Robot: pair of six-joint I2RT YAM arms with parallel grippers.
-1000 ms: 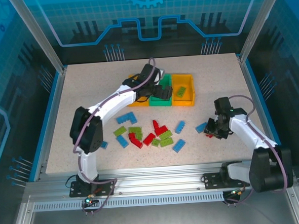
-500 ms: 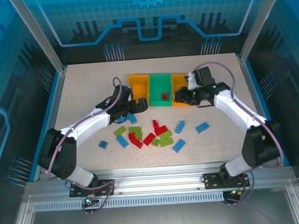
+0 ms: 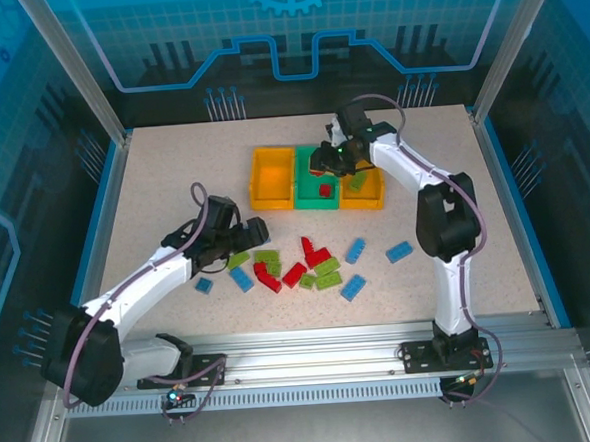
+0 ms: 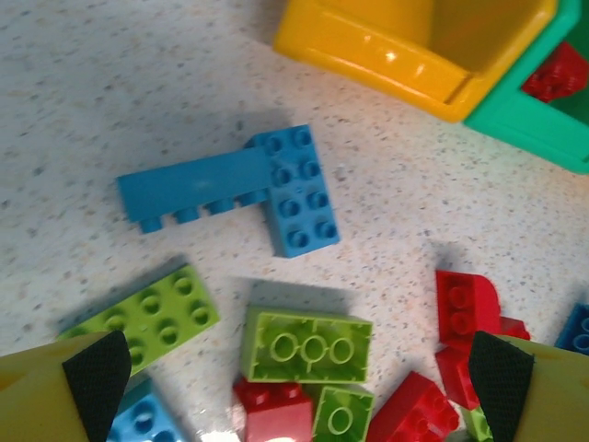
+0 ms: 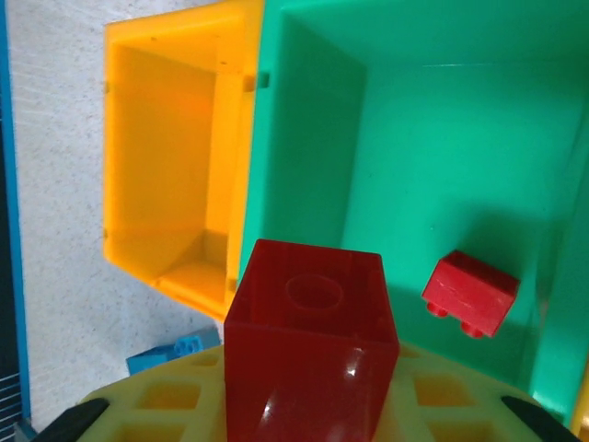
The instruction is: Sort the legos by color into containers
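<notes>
Right gripper (image 5: 308, 419) is clamped on a small red plastic brick (image 5: 308, 341), poised directly above the green plastic middle bin (image 5: 414, 129), where another red brick (image 5: 469, 293) lies. The drop looks to be straight down. Left gripper (image 4: 296, 382) hangs wide open over the loose pile, a light green brick (image 4: 308, 345) lying lengthwise between its fingertips.

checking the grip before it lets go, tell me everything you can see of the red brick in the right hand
The red brick is a small, blocky piece of glossy plastic with softly rounded edges and a single round ring on the face turned toward the wrist camera. It sits slightly tilted, gripped in the yellow right hand, and is held above the green bin. It touches nothing else and is well apart from a second red piece lying on that bin's floor.
</notes>
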